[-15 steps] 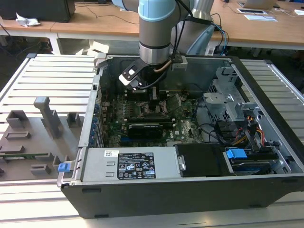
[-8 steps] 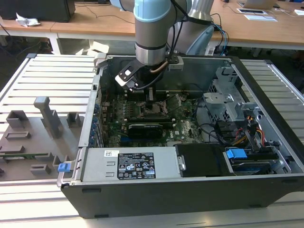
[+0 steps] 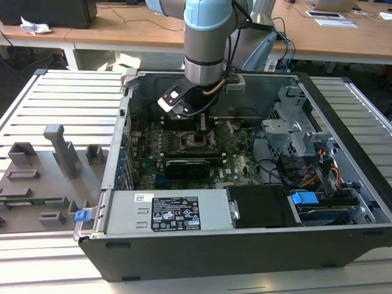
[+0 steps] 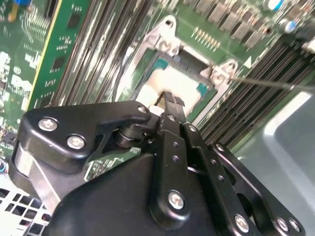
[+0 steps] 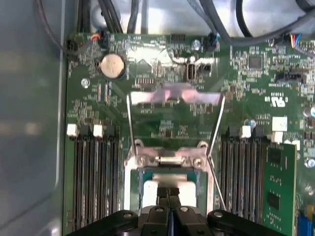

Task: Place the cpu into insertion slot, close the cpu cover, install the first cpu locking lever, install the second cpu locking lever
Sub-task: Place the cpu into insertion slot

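— Where is the chip (image 5: 170, 179) sitting?
— In the socket (image 5: 135, 177). The gripper (image 5: 170, 191) is hanging just above the socket, fingers pressing together. The cover (image 5: 172, 96) is standing raised at the socket's edge.

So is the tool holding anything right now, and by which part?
Seemingly nothing: the tool is shut, tips down on the top of the chip, which lies in the socket.

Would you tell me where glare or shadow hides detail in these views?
First wrist view: glare whitens the cpu and the open cpu cover. Second wrist view: a bright reflection streaks the metal case panel. Exterior view: the motherboard sits in shade.
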`<action>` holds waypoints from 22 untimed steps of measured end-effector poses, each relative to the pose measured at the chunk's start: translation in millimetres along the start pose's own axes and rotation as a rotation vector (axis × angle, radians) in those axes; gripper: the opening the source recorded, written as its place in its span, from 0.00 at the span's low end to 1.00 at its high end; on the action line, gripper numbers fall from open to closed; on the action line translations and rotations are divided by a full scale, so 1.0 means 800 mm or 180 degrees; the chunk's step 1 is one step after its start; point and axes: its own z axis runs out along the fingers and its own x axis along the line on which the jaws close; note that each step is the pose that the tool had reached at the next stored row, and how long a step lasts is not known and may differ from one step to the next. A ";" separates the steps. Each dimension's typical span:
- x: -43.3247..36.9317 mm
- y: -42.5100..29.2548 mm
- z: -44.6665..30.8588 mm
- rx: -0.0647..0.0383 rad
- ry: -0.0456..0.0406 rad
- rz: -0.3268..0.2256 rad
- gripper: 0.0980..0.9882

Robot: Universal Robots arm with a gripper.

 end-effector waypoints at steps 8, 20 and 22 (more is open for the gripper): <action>0.000 0.0035 -0.0267 0.0004 -0.0002 0.0000 0.01; 0.000 0.0045 -0.0528 0.0004 -0.0023 0.0000 0.01; 0.000 0.0048 -0.0606 0.0004 -0.0025 -0.0001 0.01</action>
